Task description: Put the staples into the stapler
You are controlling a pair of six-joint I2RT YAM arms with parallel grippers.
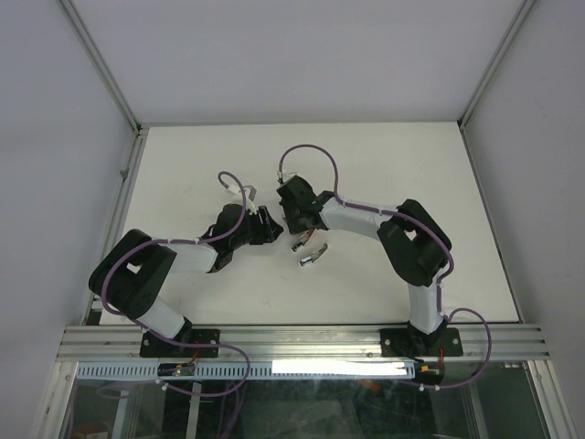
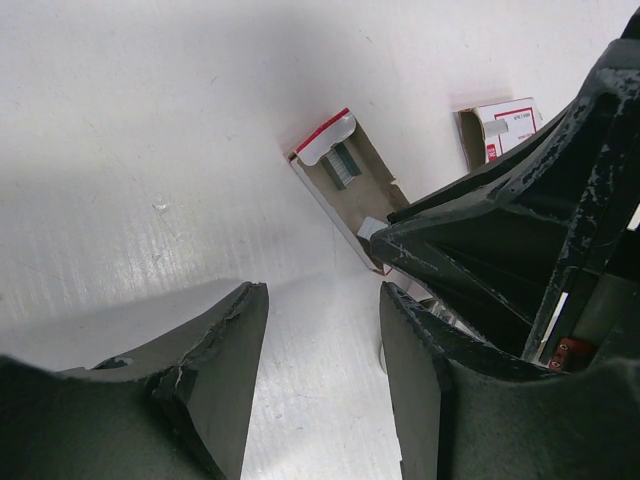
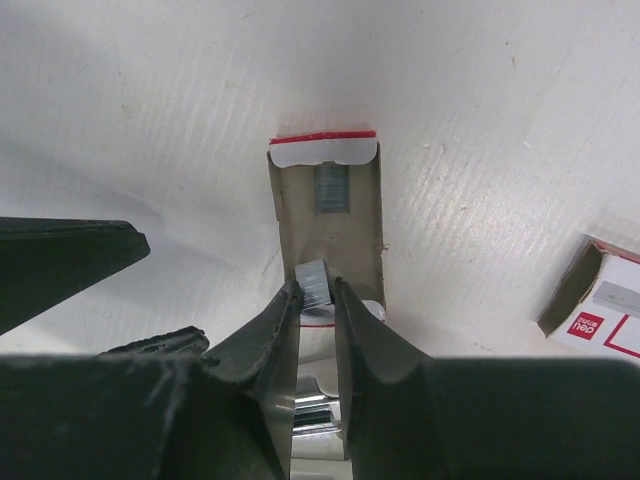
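Note:
The staples' pinkish-grey inner tray [image 3: 345, 235] lies open on the white table, with a short silvery strip [image 3: 331, 188] near its far end. My right gripper [image 3: 317, 285] is pinched on a second strip of staples [image 3: 314, 276] at the tray's near end. Below the fingers, part of the stapler [image 3: 318, 415] shows, silvery and white. In the top view the stapler [image 1: 309, 254] lies just below the right gripper [image 1: 294, 236]. My left gripper [image 2: 322, 290] stands open over bare table, close to the tray [image 2: 345, 185], with nothing between its fingers.
The box's red-and-white outer sleeve [image 3: 600, 305] lies apart to the right of the tray, also seen in the left wrist view as the sleeve [image 2: 505, 130]. The right arm's black gripper body [image 2: 520, 230] crowds the left gripper's right side. White walls enclose the table [image 1: 411, 165].

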